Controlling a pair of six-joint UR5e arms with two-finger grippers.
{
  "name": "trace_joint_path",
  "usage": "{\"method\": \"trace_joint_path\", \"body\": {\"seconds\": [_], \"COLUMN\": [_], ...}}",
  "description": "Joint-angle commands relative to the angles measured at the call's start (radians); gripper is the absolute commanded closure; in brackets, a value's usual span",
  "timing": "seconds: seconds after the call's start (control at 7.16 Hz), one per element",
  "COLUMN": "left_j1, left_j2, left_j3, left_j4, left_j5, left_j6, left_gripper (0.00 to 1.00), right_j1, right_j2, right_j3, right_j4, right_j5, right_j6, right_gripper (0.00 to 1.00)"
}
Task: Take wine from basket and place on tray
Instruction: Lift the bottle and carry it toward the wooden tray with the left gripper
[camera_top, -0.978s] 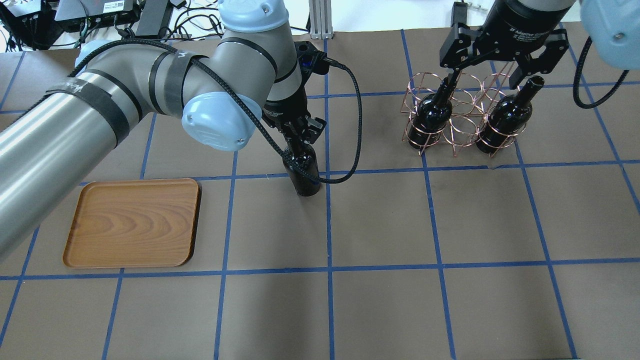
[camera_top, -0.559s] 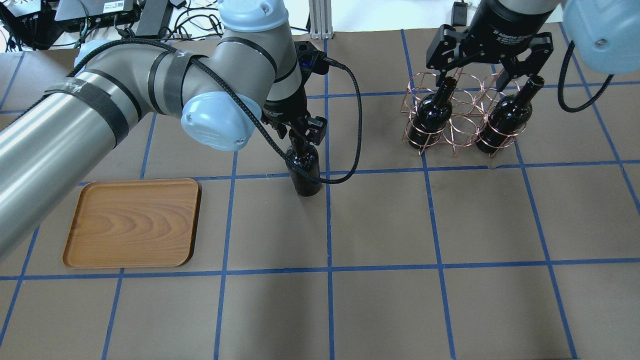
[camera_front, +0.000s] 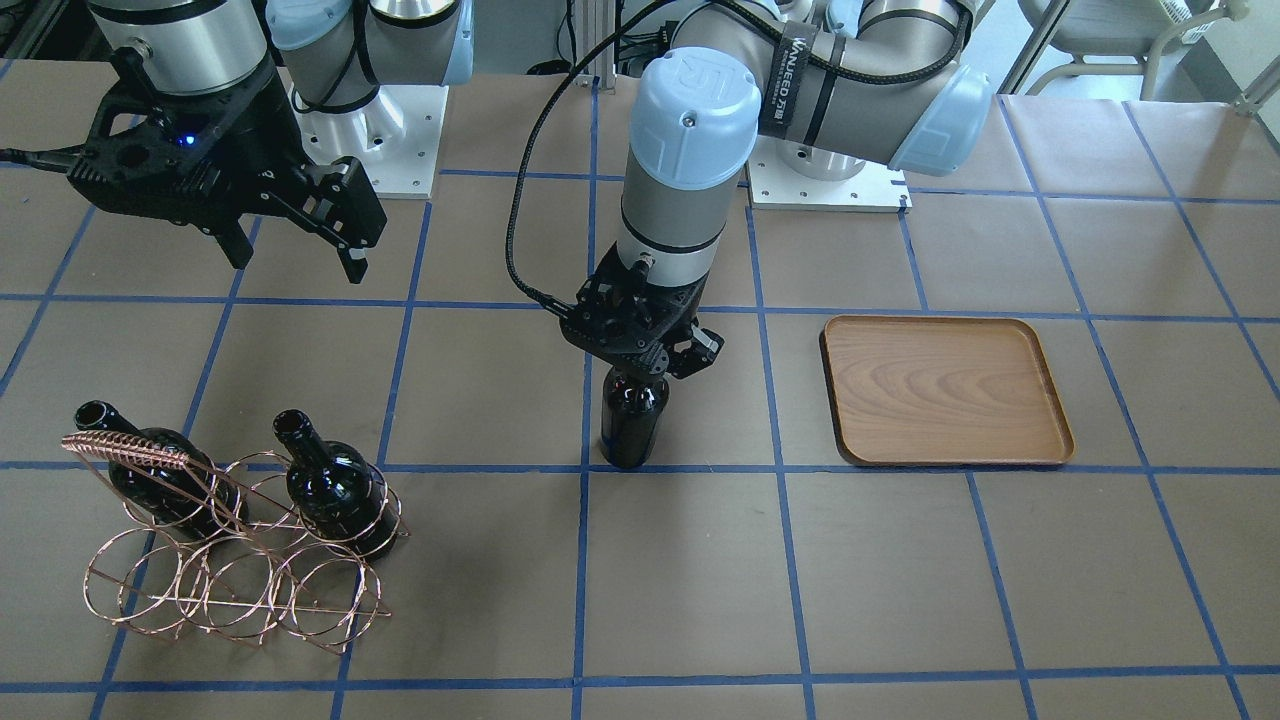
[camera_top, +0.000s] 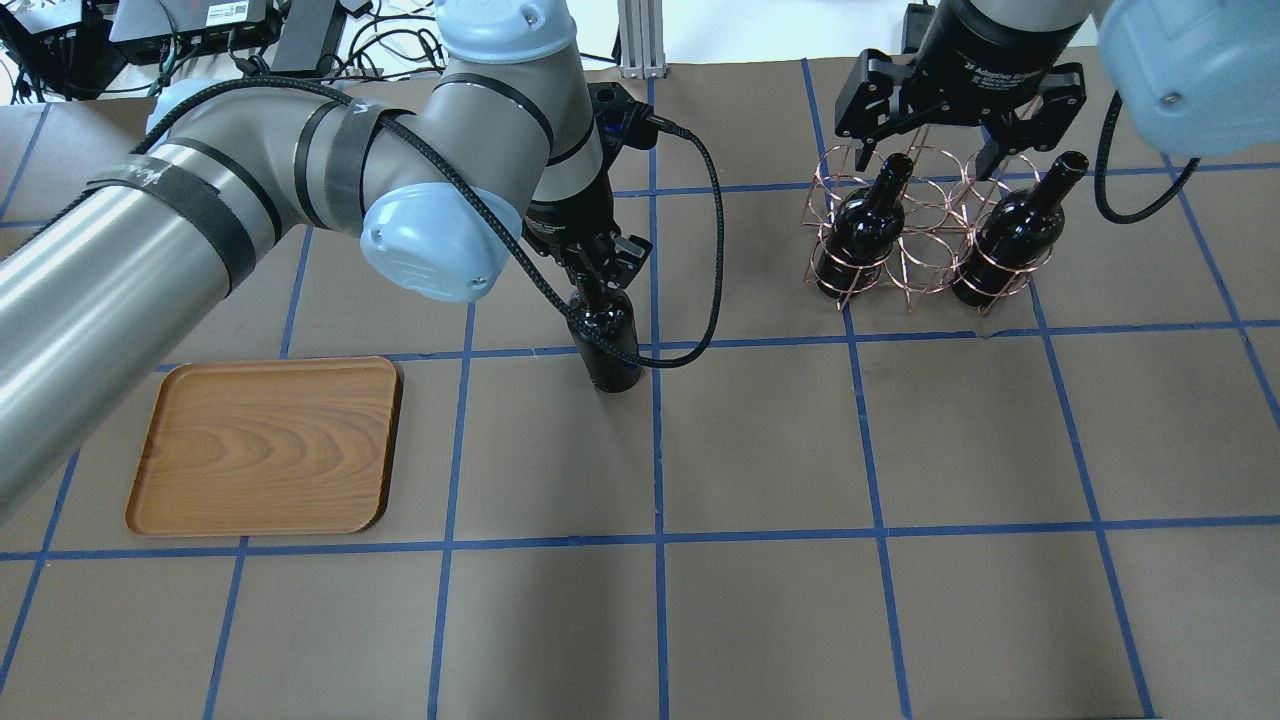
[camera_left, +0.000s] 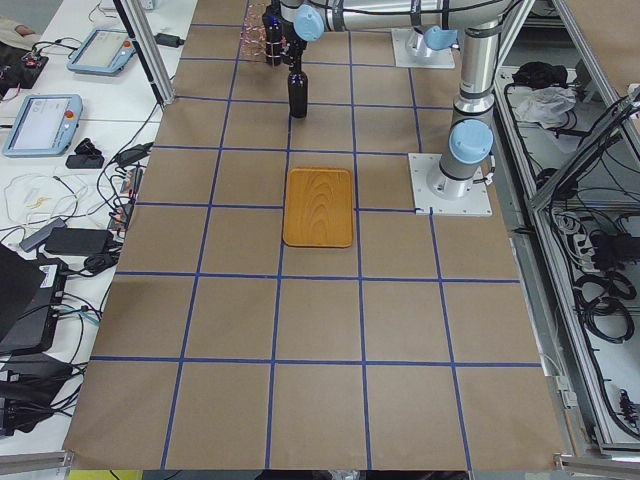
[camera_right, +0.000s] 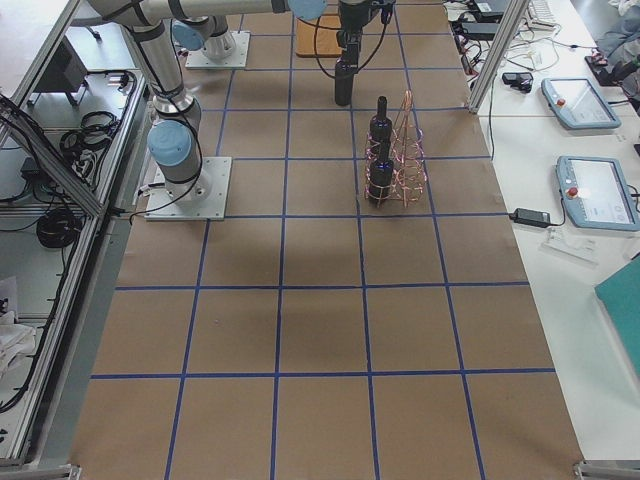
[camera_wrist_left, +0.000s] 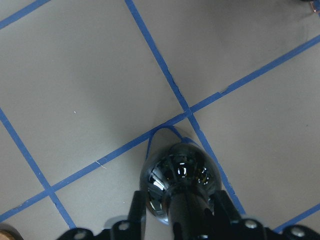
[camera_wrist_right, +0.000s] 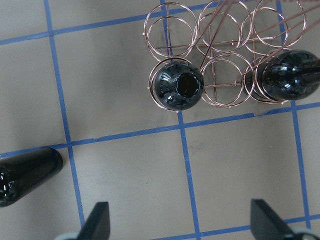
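The copper wire basket (camera_top: 925, 262) sits in the upper right of the overhead view. It holds two dark bottles standing mouth-up, a left-hand bottle (camera_top: 860, 235) in one end ring and a right-hand bottle (camera_top: 1012, 235) in the other. The rings between them show only wire. The wooden tray (camera_top: 265, 445) lies flat in the lower left with its grain showing.

The wine bottle (camera_top: 605, 345) stands upright near the middle of the frame, its base at a crossing of blue tape lines (camera_top: 760, 342). It is between tray and basket and apart from both. Its glass is glossy and near-black with a slim neck, and no label is visible.

The left arm (camera_top: 200, 230) comes in from the left edge and bends at the elbow, with its wrist pointing straight down. The left gripper (camera_top: 598, 275) is closing around the bottle's neck. The right gripper (camera_top: 928, 150) hangs above the basket at the top right, its fingers spread wide and holding nothing.
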Motion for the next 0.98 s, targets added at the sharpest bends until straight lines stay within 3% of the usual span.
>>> {"method": "trace_joint_path", "body": {"seconds": [0.0, 0.28, 0.56, 0.84], "left_j1": [0.0, 0.014, 0.156, 0.297], "left_j2": [0.018, 0.038, 0.067, 0.117], "left_j3": [0.003, 0.096, 0.104, 0.083], "left_j4": [-0.021, -0.188, -0.284, -0.29], "left_j5": [0.004, 0.079, 0.096, 0.16], "left_j6": [0.002, 0.061, 0.138, 0.269], "left_gripper": [1.0, 1.0, 1.0, 1.0], "right_j1": [0.0, 0.0, 0.0, 0.002], "right_j2": [-0.001, -0.001, -0.001, -0.001], "right_j3": [0.001, 0.001, 0.001, 0.002], "right_j4": [-0.007, -0.008, -0.008, -0.008], "right_j5": [0.0, 0.0, -0.002, -0.003], "right_j6": [-0.001, -0.001, -0.004, -0.048], "right_gripper": [0.0, 0.0, 0.0, 0.0]}}
